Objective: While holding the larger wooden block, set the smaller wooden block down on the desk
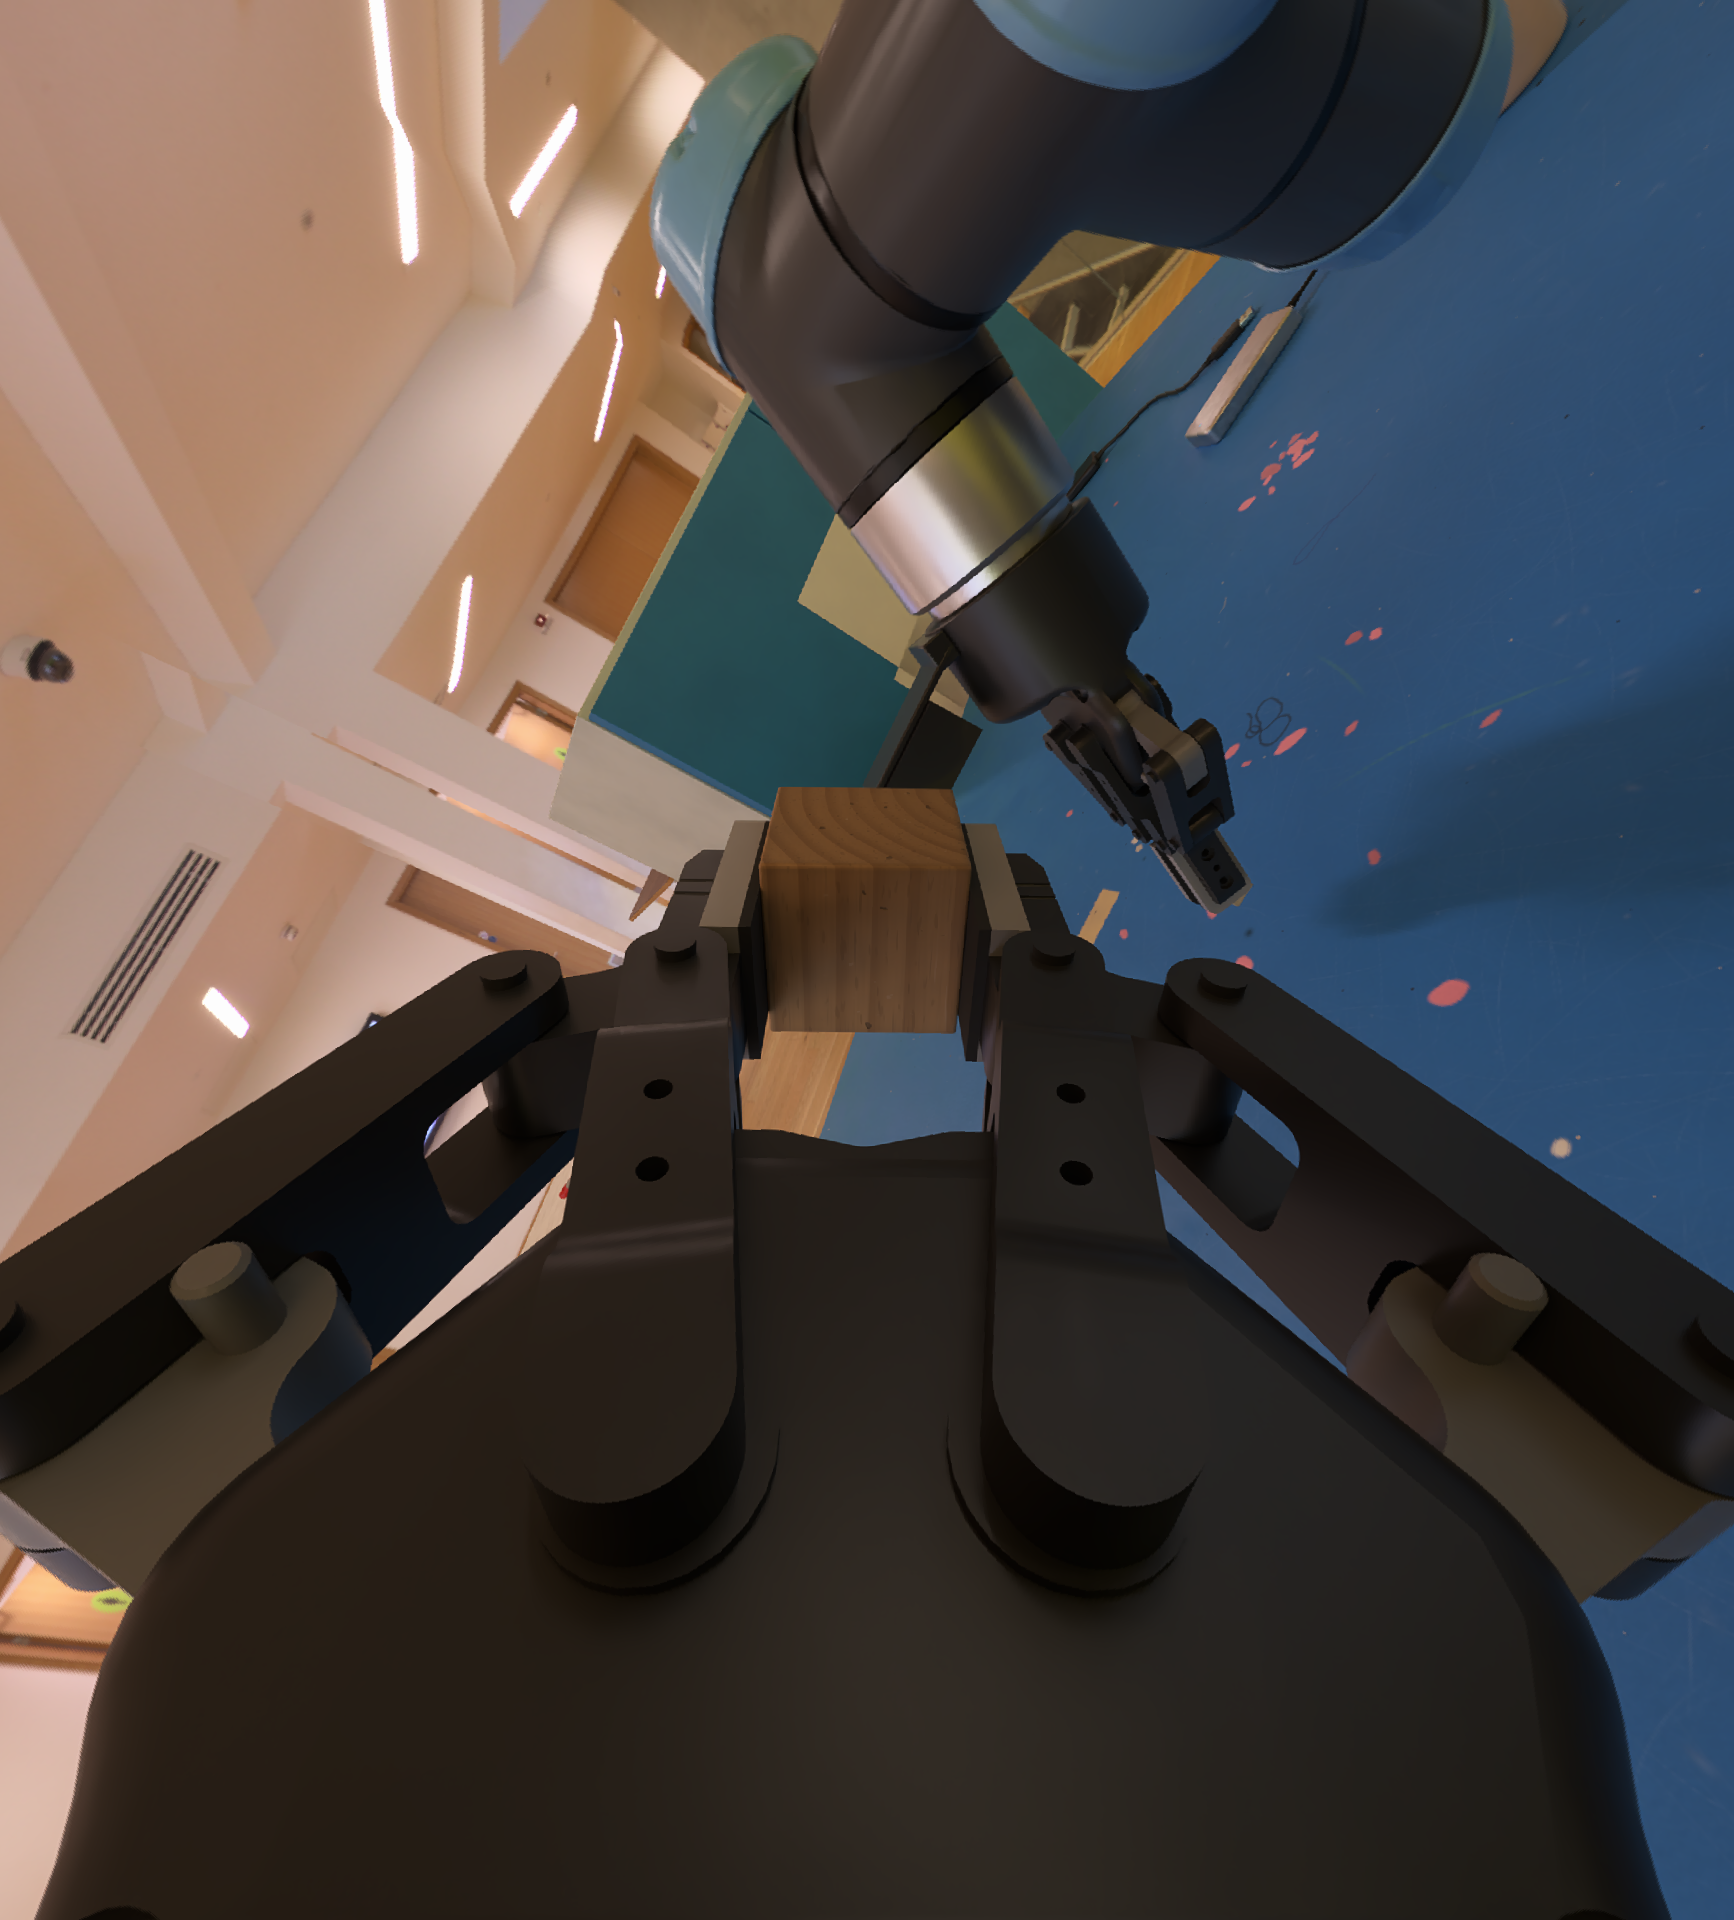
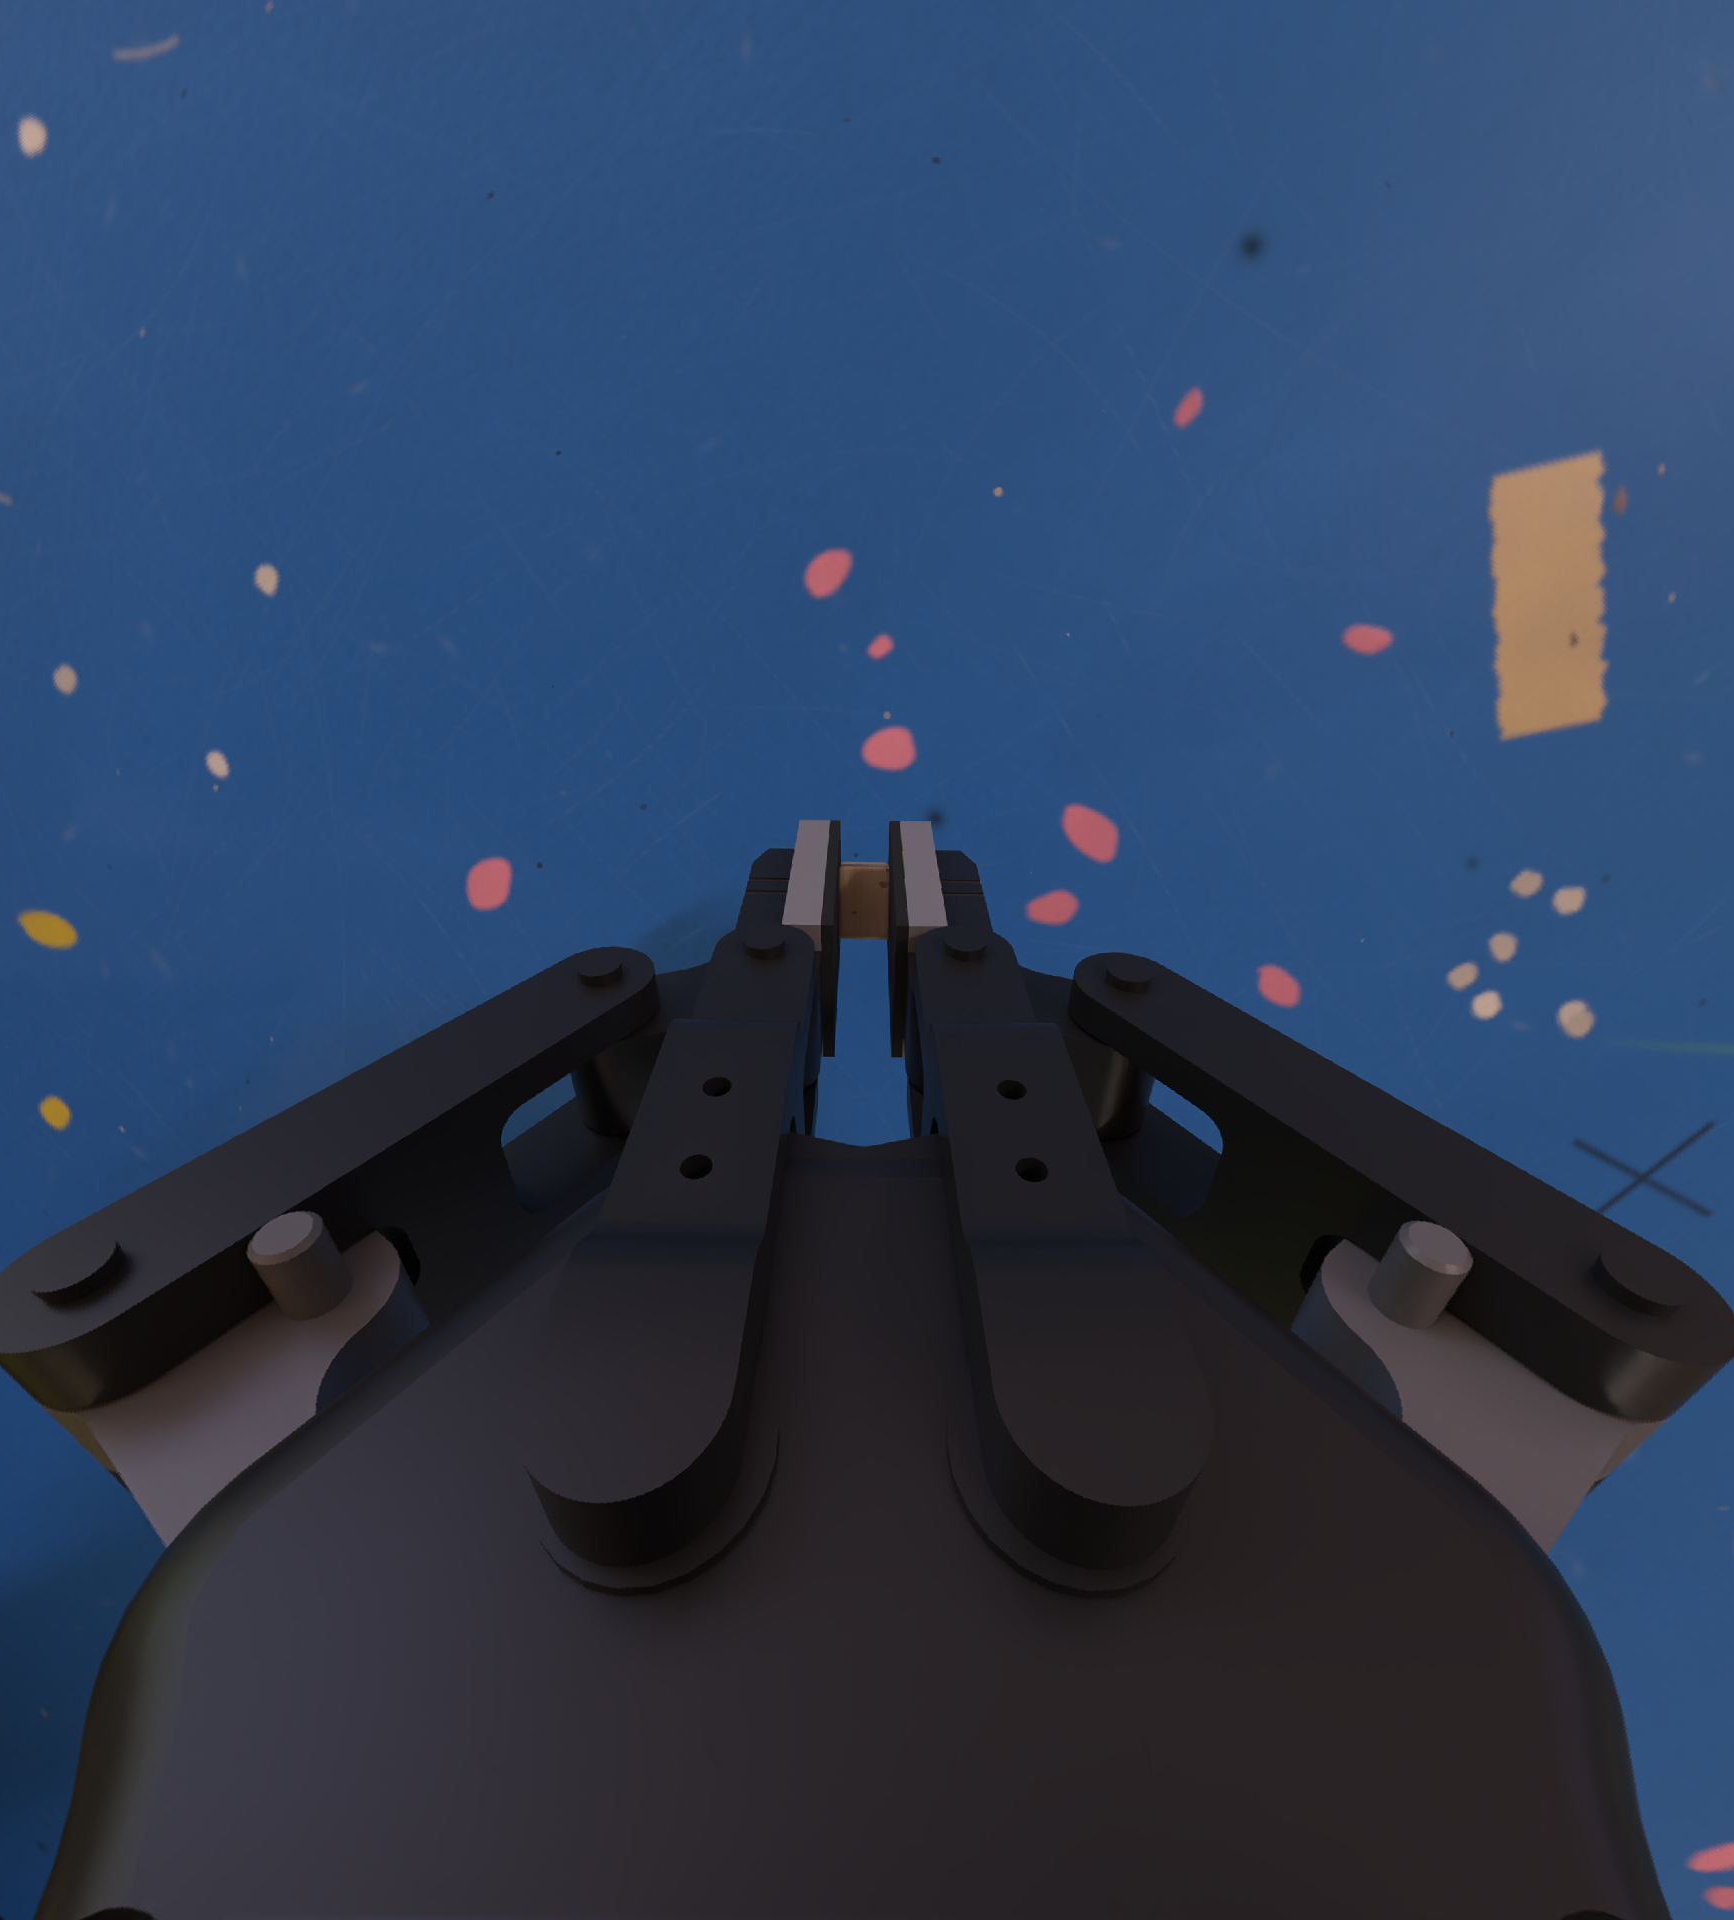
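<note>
So in the left wrist view, the left hand (image 1: 863,914) is clamped on the larger wooden block (image 1: 861,914), pads flat against two opposite faces and the fingers only partly drawn in since the block fills the gap. It's lifted clear of the blue table (image 1: 1569,935), with the room's walls and ceiling behind it, which fits the job: this one just has to stay held while the other arm does the work. Farther off in the same view you can see the right hand (image 1: 1201,868) angled down toward the table, tips close to the surface, though I can't tell from here if anything's touching. Over to the right wrist view: the right hand (image 2: 864,883) is pointing pretty much straight down at the paint-spattered table (image 2: 427,416), fingers pulled nearly together and pinching the smaller wooden block (image 2: 864,899), of which only a sliver of pale wood shows between the pads near the tips. There's a tan strip of tape (image 2: 1549,597) well off to the side. I'd guess the block is low over the table or about to land, but contact is hidden behind the fingers, so no release yet.
</note>
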